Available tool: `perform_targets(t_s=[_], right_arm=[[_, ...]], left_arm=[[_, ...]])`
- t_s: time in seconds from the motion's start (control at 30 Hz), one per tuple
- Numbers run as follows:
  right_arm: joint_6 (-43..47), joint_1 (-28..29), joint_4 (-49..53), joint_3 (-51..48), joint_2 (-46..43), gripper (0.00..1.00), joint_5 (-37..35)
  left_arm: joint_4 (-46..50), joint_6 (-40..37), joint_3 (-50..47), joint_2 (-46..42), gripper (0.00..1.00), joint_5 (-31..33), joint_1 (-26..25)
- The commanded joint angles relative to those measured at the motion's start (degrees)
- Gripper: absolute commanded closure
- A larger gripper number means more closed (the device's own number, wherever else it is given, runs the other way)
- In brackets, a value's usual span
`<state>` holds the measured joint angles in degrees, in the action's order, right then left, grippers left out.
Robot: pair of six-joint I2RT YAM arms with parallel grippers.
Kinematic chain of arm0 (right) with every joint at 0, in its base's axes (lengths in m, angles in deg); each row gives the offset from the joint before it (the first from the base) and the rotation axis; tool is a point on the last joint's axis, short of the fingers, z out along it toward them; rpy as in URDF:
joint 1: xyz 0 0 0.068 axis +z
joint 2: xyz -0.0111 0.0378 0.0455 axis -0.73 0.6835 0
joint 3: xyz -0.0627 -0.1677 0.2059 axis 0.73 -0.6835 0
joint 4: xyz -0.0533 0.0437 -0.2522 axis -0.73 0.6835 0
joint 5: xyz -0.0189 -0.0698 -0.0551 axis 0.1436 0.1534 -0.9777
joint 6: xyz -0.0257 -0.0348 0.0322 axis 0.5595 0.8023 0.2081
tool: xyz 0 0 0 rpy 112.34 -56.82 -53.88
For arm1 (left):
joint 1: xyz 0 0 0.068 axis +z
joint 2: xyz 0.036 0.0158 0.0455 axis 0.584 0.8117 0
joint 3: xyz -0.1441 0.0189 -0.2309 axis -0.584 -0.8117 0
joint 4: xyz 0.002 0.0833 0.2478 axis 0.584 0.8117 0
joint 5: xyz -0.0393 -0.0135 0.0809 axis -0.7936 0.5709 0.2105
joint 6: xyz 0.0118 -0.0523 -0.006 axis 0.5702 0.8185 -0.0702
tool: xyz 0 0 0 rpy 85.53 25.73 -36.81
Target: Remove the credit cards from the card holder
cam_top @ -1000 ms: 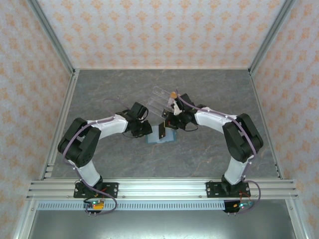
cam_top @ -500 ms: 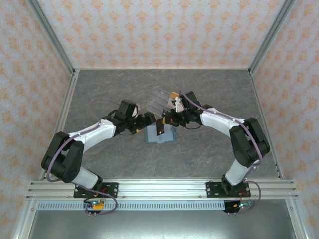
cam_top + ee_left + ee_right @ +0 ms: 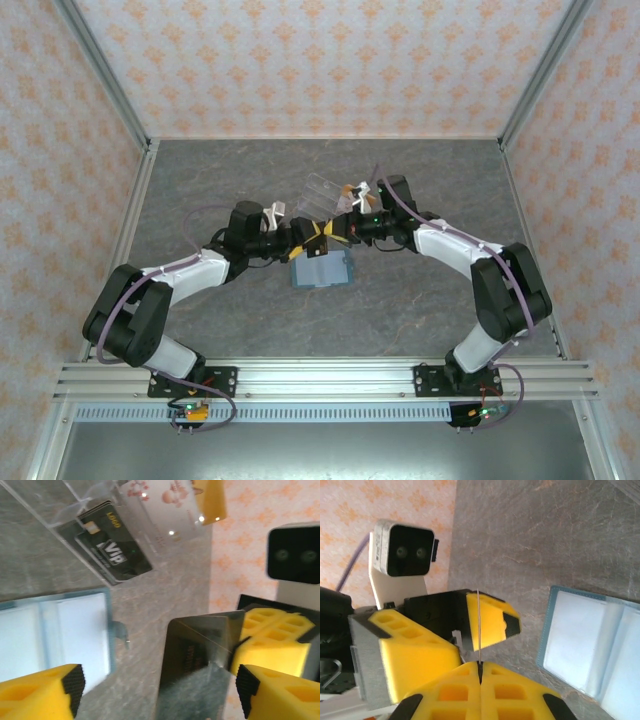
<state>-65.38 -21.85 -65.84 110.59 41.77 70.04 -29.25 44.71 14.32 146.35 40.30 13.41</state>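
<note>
Grey marbled table, boxed in by orange-patterned walls. Both arms are reached toward the middle, and the grippers are met nose to nose above the table.

Card holder: teal, laid open with both panels flat on the table, just nearer the bases than the grippers and touched by neither.

Right gripper: clamped on a black card. In the right wrist view the card is seen edge-on, pinched between the closed yellow fingers and standing up out of them.

Left gripper: jaws spread wide and nothing grasped. The black card is placed between its fingers, closer to one side. Whether it is touched there cannot be told.

Clear acrylic stand: set just beyond the grippers. A black card marked VIP is seen slotted in it, and a pale card in the tier behind.
</note>
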Motion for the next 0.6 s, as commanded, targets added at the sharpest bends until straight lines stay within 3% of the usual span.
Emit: perform_targets(t_s=[0.0, 0.33, 0.4, 0.57], right_arm=[[-2.88, -0.25, -5.68, -0.62, -0.91, 1.00, 2.34], [-6.79, -0.50, -8.81, -0.48, -0.49, 1.00, 2.07], [-8.07, -0.48, -8.84, -0.15, -0.23, 0.92, 1.90], [-9.60, -0.28, -8.26, 0.19, 0.51, 0.67, 2.58]], left_arm=[[-7.51, 2.37, -0.91, -0.61, 0.37, -2.75, 0.44], [-8.26, 1.99, -1.12, -3.41, 0.89, -3.08, 0.44], [-7.59, 1.79, -0.93, -4.24, 1.00, -2.61, 0.44], [-7.27, 3.16, -0.98, -5.71, 1.00, -0.53, 0.38]])
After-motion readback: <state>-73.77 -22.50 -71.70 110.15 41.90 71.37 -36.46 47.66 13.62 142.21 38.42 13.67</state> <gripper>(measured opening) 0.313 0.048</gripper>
